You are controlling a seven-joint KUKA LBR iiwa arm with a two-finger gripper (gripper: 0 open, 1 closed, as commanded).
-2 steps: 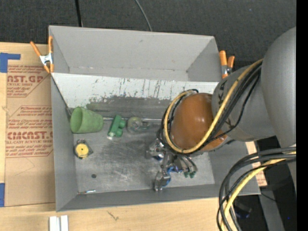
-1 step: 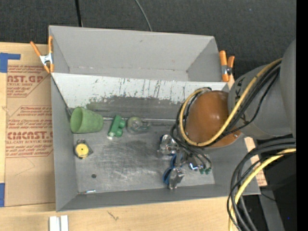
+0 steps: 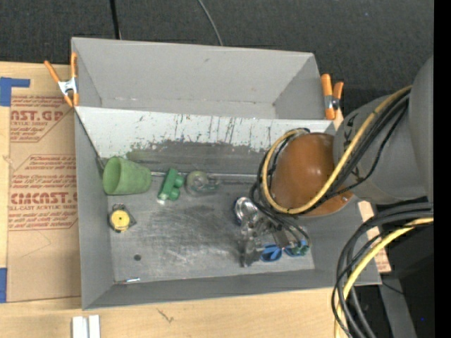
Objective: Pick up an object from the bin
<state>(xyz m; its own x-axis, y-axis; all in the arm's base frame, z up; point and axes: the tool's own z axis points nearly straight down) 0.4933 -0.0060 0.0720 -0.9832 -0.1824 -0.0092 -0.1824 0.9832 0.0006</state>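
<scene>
toward the near right corner of the grey metal bin (image 3: 184,83), the gripper (image 3: 248,246) is down low at the floor, its metal tip close to the foot of the near wall; whether it is spread or closed i cannot tell, since its dark and shiny parts run together against the scuffed floor; just beside its tip, on the side of the right wall, lies a small blue thing (image 3: 270,254) with a bit of green at its right end, tucked along the near wall; whether the gripper touches this blue thing i cannot tell, and i cannot see it gripped; above the gripper sits the arm's rounded orange cover (image 3: 304,169), ringed by black and yellow cables (image 3: 350,162), and it hides the floor by the right wall; well apart from the gripper, by the left wall and at the foot of the back wall, a pale green cup (image 3: 125,177) lies on its side; next to it toward the middle is a small green piece (image 3: 170,185), and just past that a small clear thing (image 3: 198,182), the three in a row along the back edge of the floor; nearer the near edge, a small yellow round thing (image 3: 120,219) lies alone by the left wall; a dark speck (image 3: 137,258) marks the floor close to the near left corner
</scene>
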